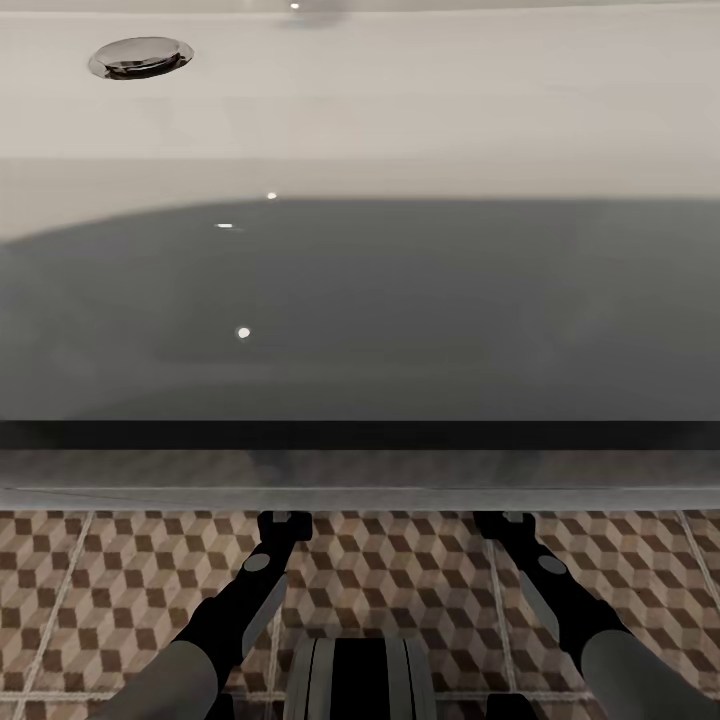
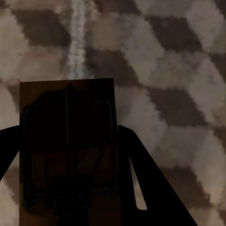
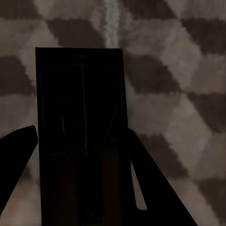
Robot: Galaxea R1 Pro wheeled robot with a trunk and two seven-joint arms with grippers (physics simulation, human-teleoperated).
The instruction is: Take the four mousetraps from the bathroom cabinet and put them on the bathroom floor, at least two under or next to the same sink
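Fingers [image 2: 141,174] of left gripper clamp one mousetrap [image 2: 66,150]; right fingers [image 3: 141,174] clamp another mousetrap [image 3: 80,136], both over cube-patterned bathroom floor [image 1: 100,590], lower frame, before white sink [image 1: 400,100].

No text, label, brand, number or sign can be read on anything in these three views

Both mousetraps [image 2: 68,150] [image 3: 80,136] run off the picture edge, details too dark.
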